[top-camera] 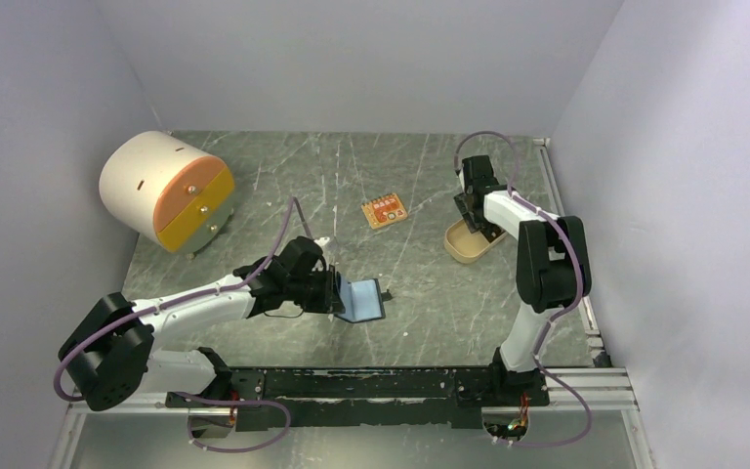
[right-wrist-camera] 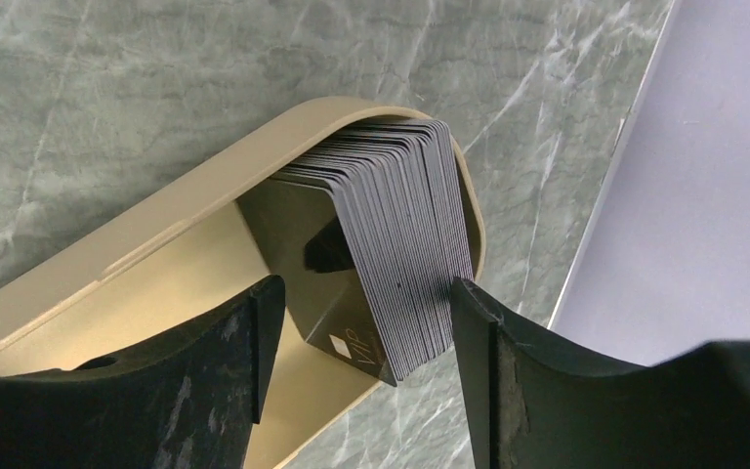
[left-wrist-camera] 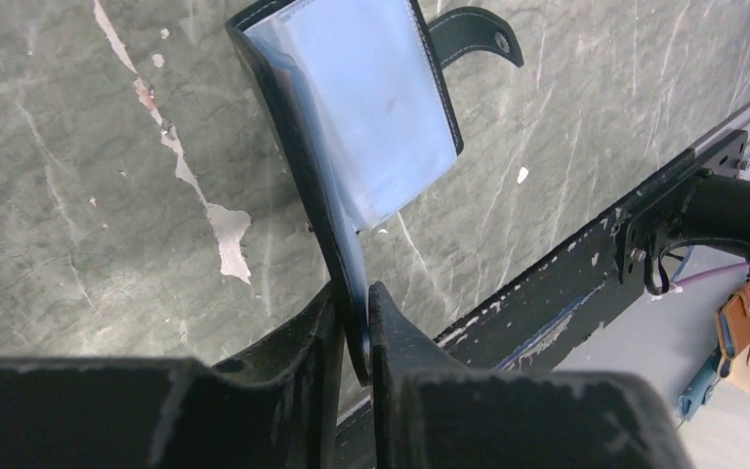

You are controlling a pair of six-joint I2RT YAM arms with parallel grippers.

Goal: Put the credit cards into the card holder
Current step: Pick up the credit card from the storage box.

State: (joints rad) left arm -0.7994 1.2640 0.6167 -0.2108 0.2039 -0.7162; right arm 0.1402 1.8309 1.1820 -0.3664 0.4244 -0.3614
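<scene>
Bench: the green-grey marbled bench (top-camera: pixel 430 176), streaked with white scuffs, carries everything between pale walls.
Drum: a white cylindrical drum with an orange-and-yellow drawer front (top-camera: pixel 151 181) lies on its side at the bench's far left corner.
Left arm: it reaches low from the near left corner toward the middle of the near edge. The left gripper (left-wrist-camera: pixel 356 298) is clenched on the raised flap of the card holder, with the black flap pinched edge-on between its two fingers.
Right arm: it is folded up along the right edge. The right gripper (right-wrist-camera: pixel 363 285) hangs over the tray with its jaws spread, straddling the credit cards. The finger on the bench-edge side sits against the stack, and the other stands just apart from it.
Tray: a tan oval plastic tray (right-wrist-camera: pixel 156 210) rests near the right edge, in the far half.
Card holder: the small black folding card holder (left-wrist-camera: pixel 371 117) lies open near the middle of the near edge. One flap is flat on the bench, showing a glossy bluish-grey pocket, and the other is stood up in the grip.
Credit cards: a stack of thin dark grey credit cards (right-wrist-camera: pixel 400 244) with pale edges stands leaning at one end of the tray.
Board: a small orange rectangular board (top-camera: pixel 384 210) lies mid-bench, well apart from both arms.
Tab: the black snap tab (left-wrist-camera: pixel 474 34) juts from the flat flap.
</scene>
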